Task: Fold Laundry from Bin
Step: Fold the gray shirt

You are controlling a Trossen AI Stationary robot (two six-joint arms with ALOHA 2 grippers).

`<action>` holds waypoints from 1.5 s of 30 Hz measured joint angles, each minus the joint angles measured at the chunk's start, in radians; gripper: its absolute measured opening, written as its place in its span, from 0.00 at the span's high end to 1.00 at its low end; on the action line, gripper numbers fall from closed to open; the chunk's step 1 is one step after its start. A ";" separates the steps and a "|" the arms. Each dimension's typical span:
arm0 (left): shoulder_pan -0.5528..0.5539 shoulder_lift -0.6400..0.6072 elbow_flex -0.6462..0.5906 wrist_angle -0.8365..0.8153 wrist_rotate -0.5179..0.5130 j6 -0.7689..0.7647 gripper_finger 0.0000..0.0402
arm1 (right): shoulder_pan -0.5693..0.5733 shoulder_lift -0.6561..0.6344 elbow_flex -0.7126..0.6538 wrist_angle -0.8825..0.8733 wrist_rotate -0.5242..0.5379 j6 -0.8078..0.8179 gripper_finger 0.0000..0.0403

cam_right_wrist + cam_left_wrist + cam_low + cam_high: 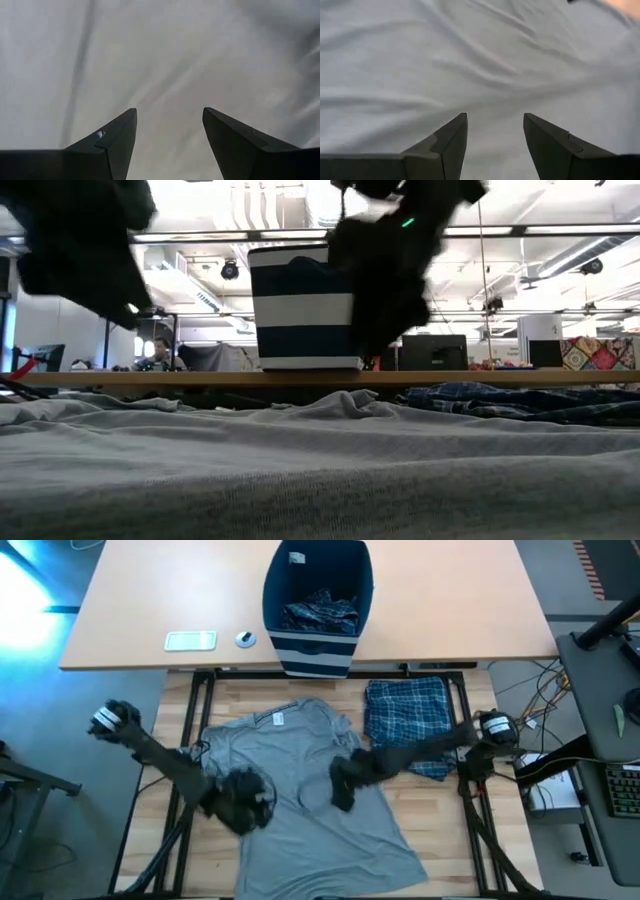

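Note:
A grey T-shirt (300, 790) lies spread flat on the wooden table, collar toward the far edge. To its right lies a folded blue-and-white plaid garment (408, 722). The navy striped bin (318, 650) stands on the beige table beyond, with more plaid laundry (320, 612) inside. My left gripper (495, 117) hangs open above the shirt's left half (245, 802). My right gripper (170, 111) hangs open above the shirt's middle (342, 782). Neither has anything between its fingers.
A pale flat device (190, 640) and a small round object (245, 638) lie on the beige table left of the bin. The room behind shows a seated person (160, 355). Bare wood shows at the table's near right (440, 830).

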 joint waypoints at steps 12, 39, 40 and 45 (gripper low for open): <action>0.580 -0.263 -0.344 0.024 0.076 0.119 0.56 | -0.375 0.036 0.006 0.343 -0.138 -0.258 0.66; 1.270 -0.049 -0.268 0.149 0.431 0.635 0.70 | -0.302 0.041 0.054 0.331 -0.126 -0.095 0.87; 1.295 -0.034 -0.270 0.151 0.403 0.648 0.72 | -0.302 0.041 0.054 0.331 -0.123 -0.094 0.87; 1.410 0.011 -0.217 0.149 0.238 0.706 0.79 | -0.302 0.041 0.054 0.332 -0.121 -0.094 0.87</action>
